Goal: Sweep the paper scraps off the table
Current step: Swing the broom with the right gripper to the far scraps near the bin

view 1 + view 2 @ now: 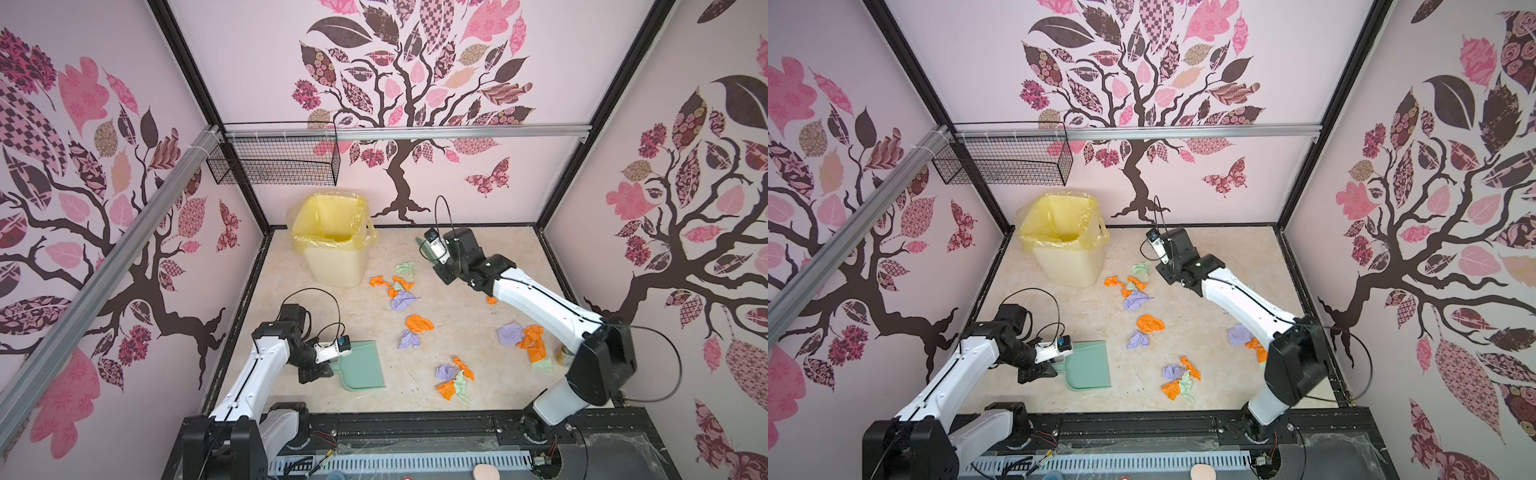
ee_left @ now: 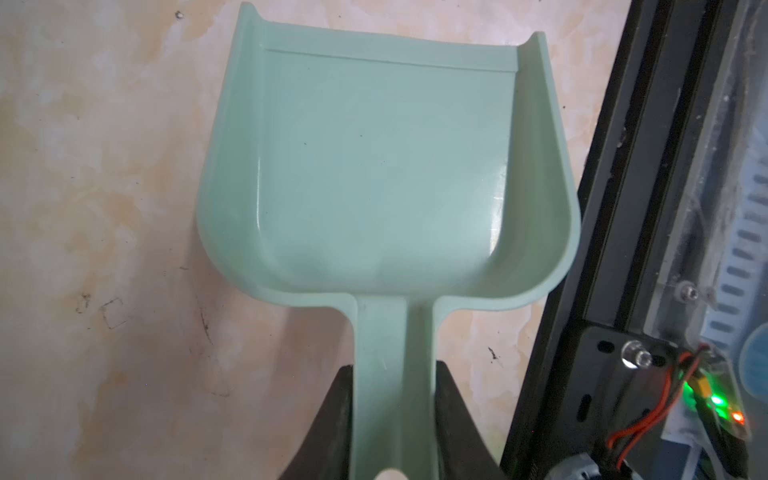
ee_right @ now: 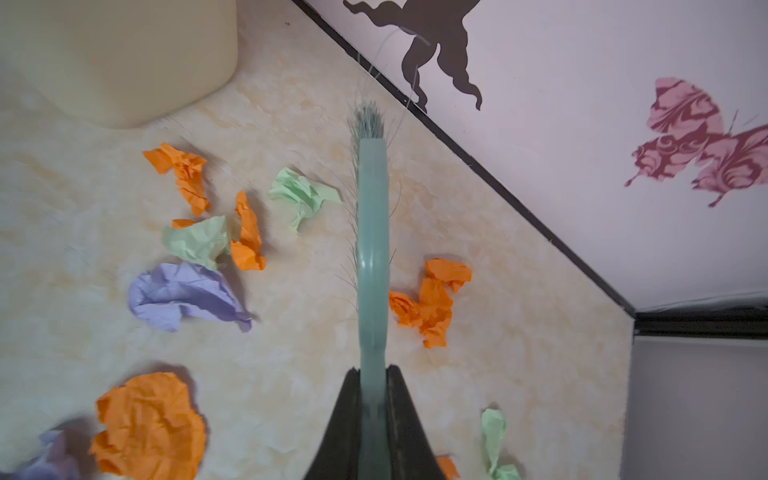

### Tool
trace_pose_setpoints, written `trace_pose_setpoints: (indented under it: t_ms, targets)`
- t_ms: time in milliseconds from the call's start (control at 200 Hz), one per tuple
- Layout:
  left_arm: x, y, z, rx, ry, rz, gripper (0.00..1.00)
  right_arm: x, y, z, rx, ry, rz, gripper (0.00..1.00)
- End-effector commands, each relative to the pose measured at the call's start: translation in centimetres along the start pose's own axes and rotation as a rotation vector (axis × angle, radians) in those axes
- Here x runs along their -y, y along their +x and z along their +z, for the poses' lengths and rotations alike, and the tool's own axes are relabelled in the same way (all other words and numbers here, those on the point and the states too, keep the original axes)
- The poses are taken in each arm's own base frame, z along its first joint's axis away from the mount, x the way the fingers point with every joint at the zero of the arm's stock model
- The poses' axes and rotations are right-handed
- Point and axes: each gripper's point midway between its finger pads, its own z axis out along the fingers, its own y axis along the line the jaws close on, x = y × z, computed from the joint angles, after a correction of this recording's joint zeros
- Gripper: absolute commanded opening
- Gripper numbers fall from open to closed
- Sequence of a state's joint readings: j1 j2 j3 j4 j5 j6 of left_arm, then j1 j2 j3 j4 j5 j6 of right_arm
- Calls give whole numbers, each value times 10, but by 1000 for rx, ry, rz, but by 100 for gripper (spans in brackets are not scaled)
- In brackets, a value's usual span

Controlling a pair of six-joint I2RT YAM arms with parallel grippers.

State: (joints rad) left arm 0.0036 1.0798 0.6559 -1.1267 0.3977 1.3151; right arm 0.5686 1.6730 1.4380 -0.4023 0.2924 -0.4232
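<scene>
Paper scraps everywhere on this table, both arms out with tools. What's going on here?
The left pincer grips the handle of a dustpan, which is empty, at the front left of the table. The right pincer holds a brush out near the back wall, right of the bin. The paper scraps lie scattered between them; none is in the dustpan yet.

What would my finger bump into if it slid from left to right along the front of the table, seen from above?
In a top view: left tool → teal dustpan → mixed pile of scraps → lilac scrap → orange scrap.
</scene>
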Motion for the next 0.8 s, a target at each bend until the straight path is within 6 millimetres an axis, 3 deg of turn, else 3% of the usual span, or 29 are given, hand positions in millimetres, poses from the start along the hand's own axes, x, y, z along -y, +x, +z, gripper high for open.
trace_pose_setpoints:
  t_ms: [0, 230, 425, 625, 795]
  targets:
    - [-5, -8, -14, 33, -37, 38, 0, 17, -9, 28, -68, 136, -244, 0]
    - [-3, -6, -13, 44, -90, 48, 0, 13, -26, 89, -142, 193, -477, 0]
    - [0, -4, -8, 52, -76, 38, 0, -38, -29, 114, -127, 113, -666, 0]
    - [-1, -6, -7, 63, -62, 27, 0, -98, -6, 118, -132, -22, -792, 0]
    - [-1, -5, -5, 67, -65, 29, 0, -122, 20, 103, -148, -29, -870, 0]
